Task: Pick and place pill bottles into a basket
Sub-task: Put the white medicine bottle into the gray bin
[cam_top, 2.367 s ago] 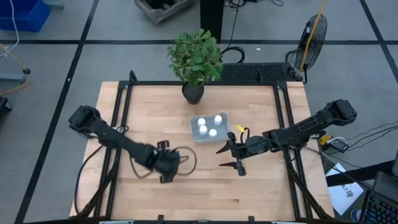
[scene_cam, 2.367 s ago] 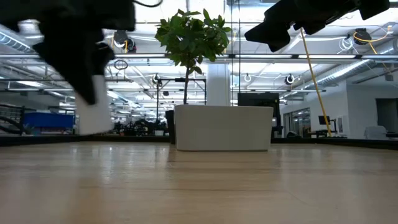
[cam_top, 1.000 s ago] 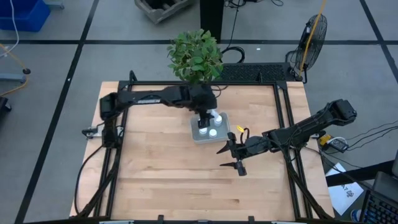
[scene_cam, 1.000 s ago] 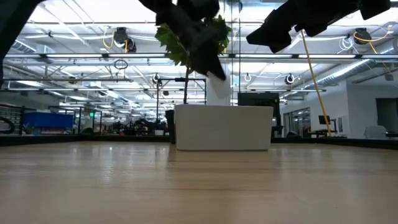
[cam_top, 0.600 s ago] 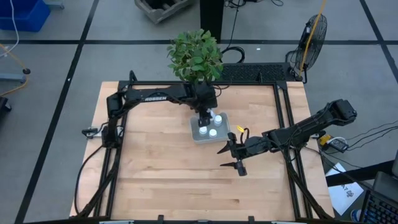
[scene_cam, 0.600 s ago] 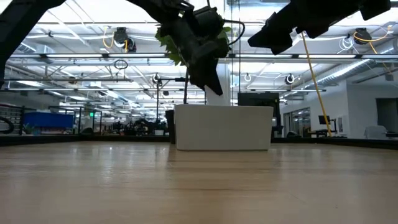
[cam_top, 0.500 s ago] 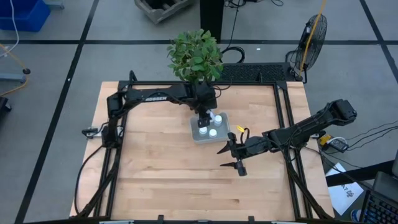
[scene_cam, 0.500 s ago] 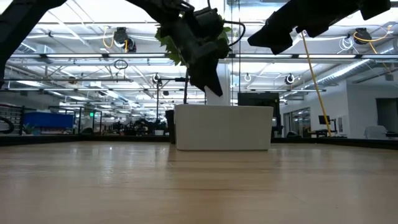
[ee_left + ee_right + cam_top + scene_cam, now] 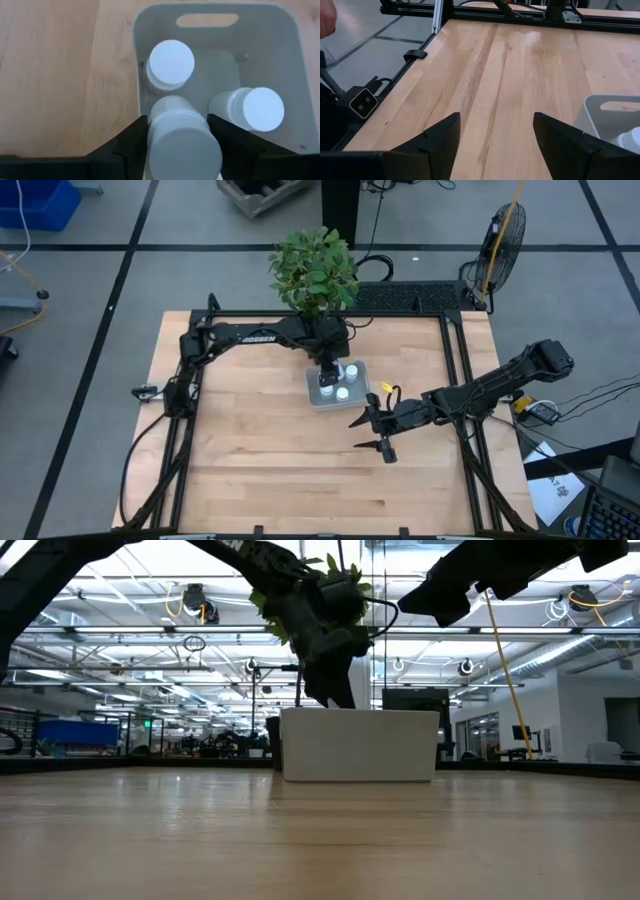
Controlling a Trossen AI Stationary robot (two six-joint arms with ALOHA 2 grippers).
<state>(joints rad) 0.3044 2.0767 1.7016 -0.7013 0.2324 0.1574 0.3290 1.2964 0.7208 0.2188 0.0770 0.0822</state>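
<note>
- The left gripper [image 9: 327, 372] was hanging right over the basket [image 9: 360, 365], reaching in from the far-left side of the surface [image 9: 250, 460], with its arm stretched across just in front of the plant [image 9: 312, 270].
- Its fingers [image 9: 125, 142] were clamped on a bottle [image 9: 182, 140], cap facing the wrist camera, sitting above the inside of the basket [image 9: 280, 60] near one of its long walls.
- Two more bottles were standing upright in the basket in that wrist view: one [image 9: 170, 64] close to the end wall with the handle slot, the other [image 9: 252, 110] beside the held bottle, nearer the opposite long wall.
- From above I could only make out three white caps [image 9: 346, 380] next to the gripper; the rest of the basket was hidden under it.
- The basket itself sat around the middle of the surface, a bit toward the far edge, just in front of the plant pot [image 9: 310, 330].
- In the low view the left arm came down behind the basket's near wall [image 9: 360, 745], so the bottle couldn't be seen from there.
- The right gripper [image 9: 375, 430] was parked near the basket's near-right corner, not touching it, fingers [image 9: 440, 135] spread wide with nothing in them.
</note>
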